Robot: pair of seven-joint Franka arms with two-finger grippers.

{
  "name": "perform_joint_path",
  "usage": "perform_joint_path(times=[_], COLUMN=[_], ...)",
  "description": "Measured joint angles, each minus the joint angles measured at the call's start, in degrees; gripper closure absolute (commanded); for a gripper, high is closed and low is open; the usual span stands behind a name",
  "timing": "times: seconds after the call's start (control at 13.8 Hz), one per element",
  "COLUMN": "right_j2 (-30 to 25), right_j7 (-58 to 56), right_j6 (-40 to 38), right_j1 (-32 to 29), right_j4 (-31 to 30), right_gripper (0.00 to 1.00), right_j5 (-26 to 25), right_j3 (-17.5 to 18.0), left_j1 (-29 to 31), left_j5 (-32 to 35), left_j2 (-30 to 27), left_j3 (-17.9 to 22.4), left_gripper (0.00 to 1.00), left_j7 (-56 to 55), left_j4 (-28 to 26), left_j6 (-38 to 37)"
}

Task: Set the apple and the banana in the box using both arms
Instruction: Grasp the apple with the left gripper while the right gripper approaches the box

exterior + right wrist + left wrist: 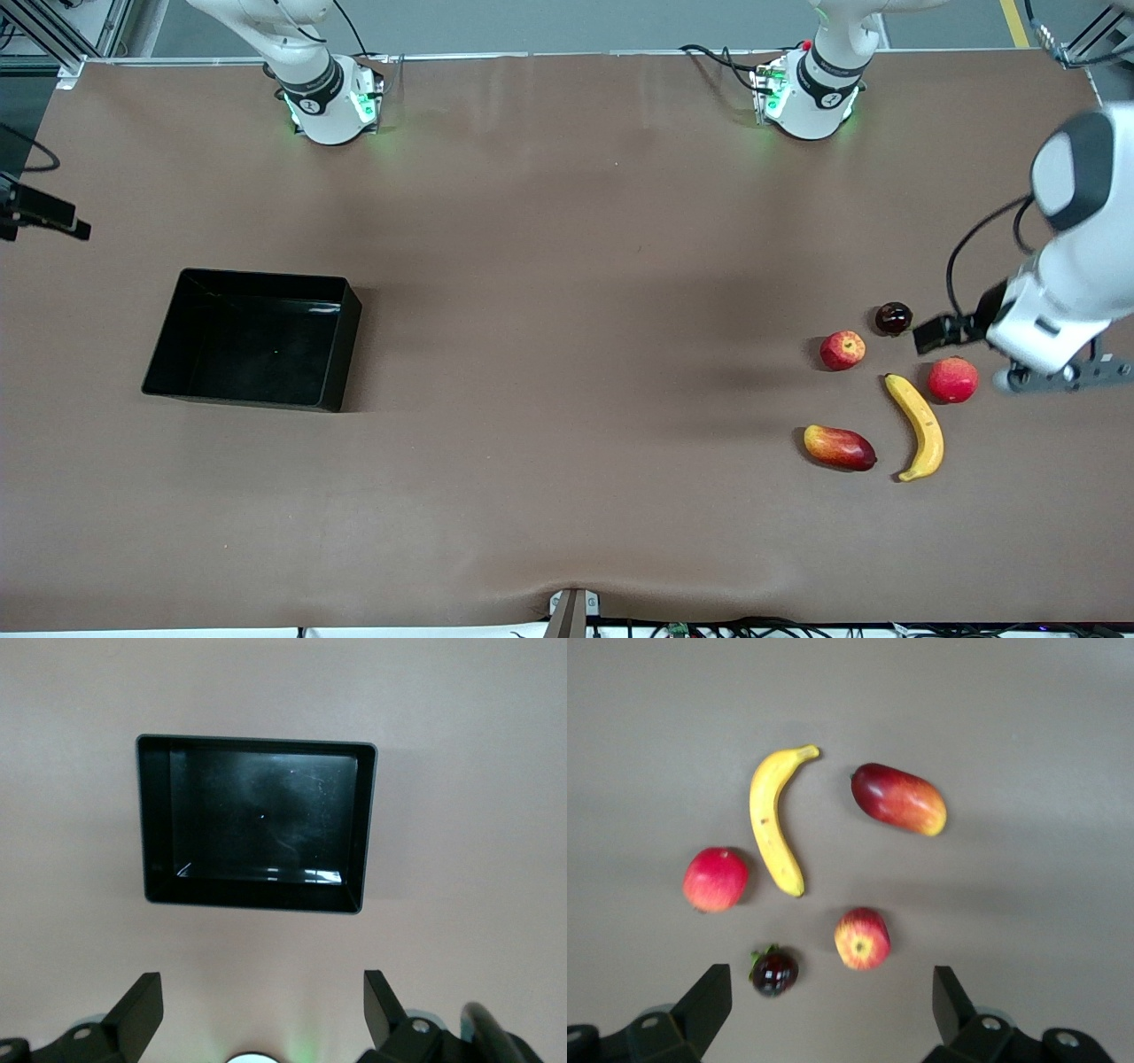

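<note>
Worktop [567, 496]: brown, bare across its whole middle, so a carry from the fruit end to the bin end meets nothing.

Box [252, 339], black, low-walled, nothing in it. It lies below the right tool [263, 1014], whose fingers stand wide apart with nothing between them. That arm waits up high; my guess is that it is kept there to leave the bin mouth free. In the front view this tool is partly in sight at the left edge.

Left tool [833, 1014], up in the air over the fruit cluster at the left arm's end of the worktop, fingers fully spread, nothing held. The whole cluster sits below it, so I read this as a survey pose ahead of the first pick.

Banana [918, 427]: lying flat, clear room on both long sides, best taken across its middle.

Mango-like fruit [839, 447], beside the banana, apart from it.

Pink-red fruit [952, 379], close to the banana's upper tip; a distractor.

Apple [842, 350], yellow patch up, free all round.

Dark berry [893, 317], near the apple, not touching; the tighter gap.
</note>
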Motion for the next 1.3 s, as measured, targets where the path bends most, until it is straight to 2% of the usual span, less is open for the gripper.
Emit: perform_joint_path(times=[0.29, 0.58, 0.8, 1.01, 1.08, 1.16, 1.3], right_j2=[7.3, 14.4, 17.5, 18.2, 18.4, 18.6, 18.7], right_j7=[-2.3, -3.2, -4.6, -5.7, -6.2, -6.6, -7.3], right_j6=[6.8, 14.4, 24.3, 33.3, 34.9, 36.0, 37.7], right_j1=[-2.5, -5.4, -6.8, -7.6, -7.8, -8.1, -8.6], right_j4=[-0.6, -3.2, -9.2, -16.2, -17.6, -18.7, -20.4], right_gripper=[0.0, 0.0, 0.0, 0.0, 0.08, 0.22, 0.58], right_j5=[-0.2, -0.7, -0.8, -0.9, -0.9, -0.9, -0.9], right_j3=[0.0, -0.1, -0.1, -0.1, -0.1, -0.1, -0.1], left_j1=[0.0, -0.1, -0.1, -0.1, -0.1, -0.1, -0.1], left_j5=[0.0, -0.1, -0.1, -0.1, -0.1, -0.1, -0.1], left_j2=[7.4, 9.5, 9.4, 9.3, 9.3, 9.3, 9.4], left_j3=[-0.1, -0.3, -0.3, -0.3, -0.3, -0.3, -0.3], left_gripper=[0.0, 0.0, 0.0, 0.0, 0.0, 0.0, 0.0], left_j7=[-3.0, -4.4, -4.4, -4.4, -4.4, -4.4, -4.5], left_j4=[-1.4, -9.6, -14.6, -17.7, -18.5, -19.3, -20.5], left_j6=[7.2, 16.0, 17.3, 17.5, 17.8, 18.3, 19.0])
